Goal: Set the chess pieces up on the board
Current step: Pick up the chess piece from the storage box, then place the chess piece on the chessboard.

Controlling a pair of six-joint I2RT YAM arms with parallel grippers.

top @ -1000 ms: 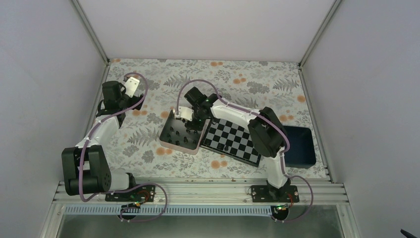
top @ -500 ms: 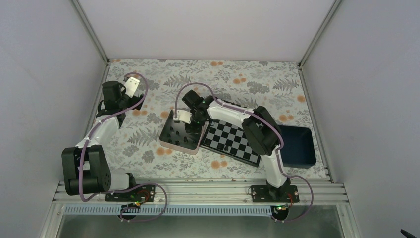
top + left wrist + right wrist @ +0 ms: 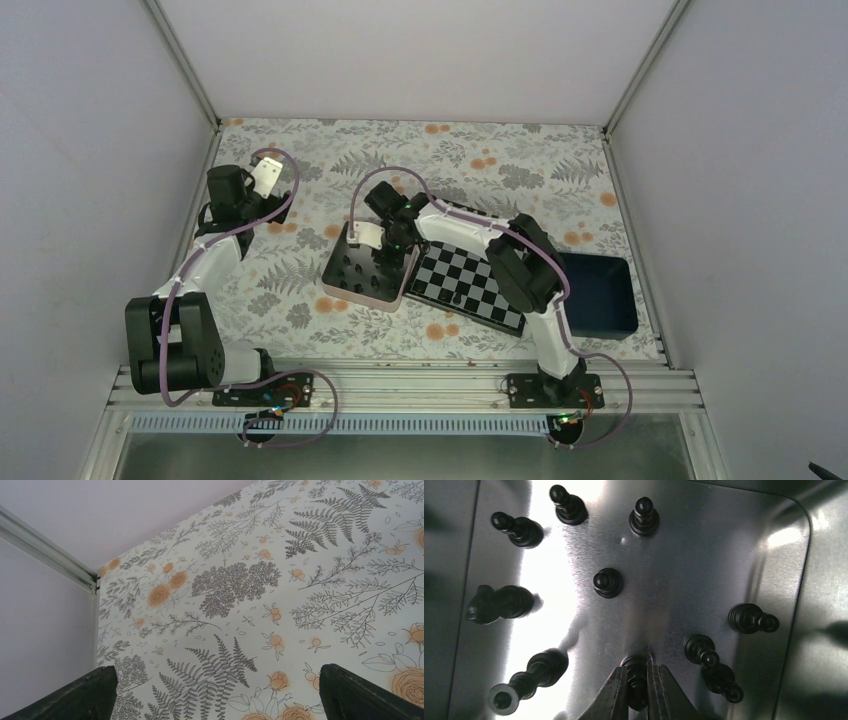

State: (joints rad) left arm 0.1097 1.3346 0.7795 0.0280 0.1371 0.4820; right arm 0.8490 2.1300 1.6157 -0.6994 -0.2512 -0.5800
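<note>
Several tiny black chess pieces [image 3: 608, 583] stand inside the silver metal tin [image 3: 340, 285], left of the checkered board [image 3: 470, 283]. One black piece [image 3: 457, 299] stands on the board's near edge. My right gripper [image 3: 637, 676] is down in the tin, its two fingers closed on a black chess piece [image 3: 637, 669] whose base rests on the tin floor; it also shows in the top view [image 3: 385, 250]. My left gripper [image 3: 215, 690] is open and empty, hovering over the floral cloth at the far left; in the top view it sits near the back left [image 3: 262, 172].
A dark blue tray [image 3: 603, 295] lies right of the board. Other black pieces [image 3: 702, 649] stand close beside the held one. The tin's walls [image 3: 796, 630] surround the right gripper. Grey walls enclose the floral tabletop [image 3: 500, 160].
My right gripper was already over the tin and has lowered slightly onto a black piece. The left arm has not moved.
</note>
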